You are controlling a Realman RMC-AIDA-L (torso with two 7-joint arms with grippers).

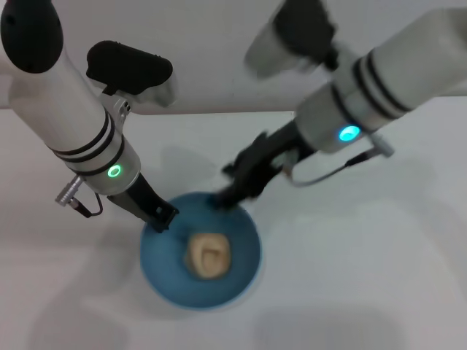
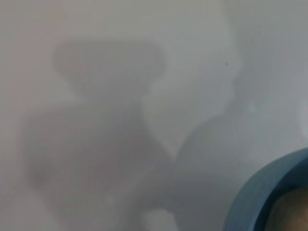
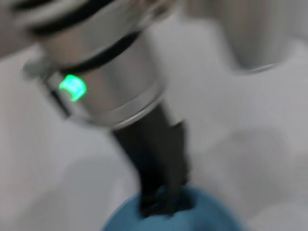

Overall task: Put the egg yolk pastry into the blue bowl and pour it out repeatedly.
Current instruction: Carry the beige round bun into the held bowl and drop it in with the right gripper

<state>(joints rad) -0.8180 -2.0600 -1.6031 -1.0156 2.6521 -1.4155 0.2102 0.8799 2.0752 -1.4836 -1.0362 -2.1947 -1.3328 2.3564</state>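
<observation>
**A:** So where are we with the pastry? From the head view we've got it sitting inside the bowl, pretty much in the middle of the bowl's floor, pale tan lump with a dent in it.

**B:** Yep, same here. The bowl is upright on the white tabletop, toward the near edge and roughly centred between the two arms. In the left wrist view we only catch a slice of blue rim with a bit of tan behind it, plus shadows on the table.

**A:** Left gripper is down at the bowl's rim on the robot's left side. We'd say it's clamped onto the rim. The right wrist view shows the dark fingers biting right at the blue edge, one seemingly inside and one outside.

**B:** Agreed, closed on the rim as far as we can see.

**A:** And the right gripper?

**B:** It's over the far rim of the bowl, clear of it or touching it, can't tell which. It's smeared in the head view, but it's partly open. Nothing visibly held in it.
</observation>
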